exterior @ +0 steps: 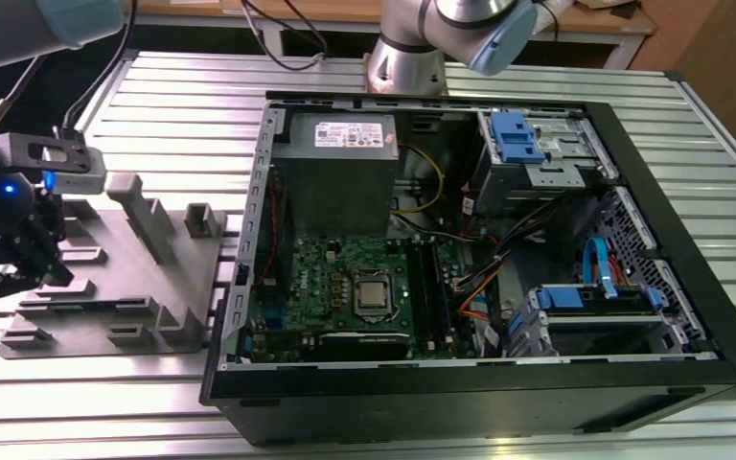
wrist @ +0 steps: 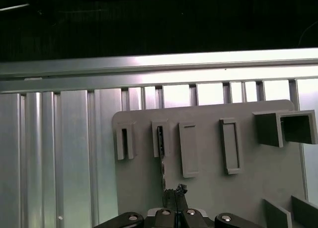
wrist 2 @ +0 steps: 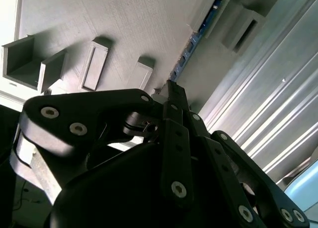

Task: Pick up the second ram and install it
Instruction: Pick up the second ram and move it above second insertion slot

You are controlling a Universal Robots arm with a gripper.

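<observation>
I see a ribbed metal table (exterior: 189, 96) that carries an open computer case (exterior: 728, 326) and, at the exterior view's left, a grey holder tray (exterior: 112, 278). My arm hangs over this tray with the wrist pointing down. The gripper (wrist: 175, 195) is drawn narrow and pinches the second ram (wrist: 161, 161), which stands on its thin edge with its far end at a tray slot.

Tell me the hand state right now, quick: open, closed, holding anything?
The hand is closed on the second ram, gripping it edge-on over the grey holder tray.
</observation>
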